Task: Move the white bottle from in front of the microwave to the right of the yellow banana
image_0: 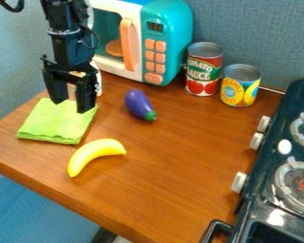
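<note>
Work surface: a wooden table (167, 161). At its rear stands a toy microwave (165, 31), teal and white, with an orange handle and orange buttons. To the right of the microwave, a tomato sauce can (204, 70) stands upright; a shorter yellow can (240, 86) stands upright just beside it. A black toy stove (256, 204) occupies the right side, its white knobs facing the table. A purple toy eggplant (138, 103) lies in front of the microwave, its green stem end toward the camera. A yellow toy banana (94, 154) lies nearer the camera, curved, just beyond a corner of the green cloth (56, 124). The green cloth lies folded flat at the left of the table, partly covered in view by my pincer (71, 107). A white object (97, 84), mostly hidden, is located behind the pincer; its type cannot be determined. My pincer points downward, its two black fingers spread well apart, with nothing gripped. Both fingertips overlap the cloth's far part in view; I cannot tell whether they touch it.
</note>
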Available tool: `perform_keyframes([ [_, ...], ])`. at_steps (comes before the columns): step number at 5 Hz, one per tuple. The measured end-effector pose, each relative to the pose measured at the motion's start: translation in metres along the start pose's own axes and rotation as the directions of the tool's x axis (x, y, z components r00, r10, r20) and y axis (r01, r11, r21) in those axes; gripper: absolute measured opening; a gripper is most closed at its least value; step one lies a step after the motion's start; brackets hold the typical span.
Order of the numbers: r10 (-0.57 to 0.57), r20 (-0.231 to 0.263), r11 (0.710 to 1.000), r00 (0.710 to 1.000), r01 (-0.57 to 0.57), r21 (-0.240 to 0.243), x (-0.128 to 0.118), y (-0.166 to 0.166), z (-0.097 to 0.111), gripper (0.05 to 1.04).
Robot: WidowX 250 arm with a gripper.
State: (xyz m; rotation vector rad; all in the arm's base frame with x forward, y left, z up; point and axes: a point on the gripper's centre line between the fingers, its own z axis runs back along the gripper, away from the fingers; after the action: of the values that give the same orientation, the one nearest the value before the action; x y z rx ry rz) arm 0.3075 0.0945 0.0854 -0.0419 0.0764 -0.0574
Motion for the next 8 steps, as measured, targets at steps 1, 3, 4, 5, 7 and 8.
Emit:
perform_keyframes([
  [1, -0.002, -0.030, 1.000, 1.000, 0.002, -0.013, -0.001, -0.001, -0.009, 1.001],
  [3, -0.022, 0.061, 0.999, 0.998, 0.025, -0.045, 0.022, 0.014, 0.021, 1.001],
  [4, -0.024, 0.081, 0.999, 0.996, 0.026, -0.022, 0.030, 0.025, 0.033, 1.001],
  [5, -0.021, 0.071, 1.000, 0.997, 0.020, 0.019, 0.040, 0.037, 0.040, 1.001],
  [7, 0.002, 0.078, 0.998, 0.997, -0.007, 0.055, 0.057, 0.051, 0.052, 1.001],
  [8, 0.044, 0.066, 0.997, 0.997, -0.048, 0.064, 0.061, 0.062, 0.056, 1.001],
])
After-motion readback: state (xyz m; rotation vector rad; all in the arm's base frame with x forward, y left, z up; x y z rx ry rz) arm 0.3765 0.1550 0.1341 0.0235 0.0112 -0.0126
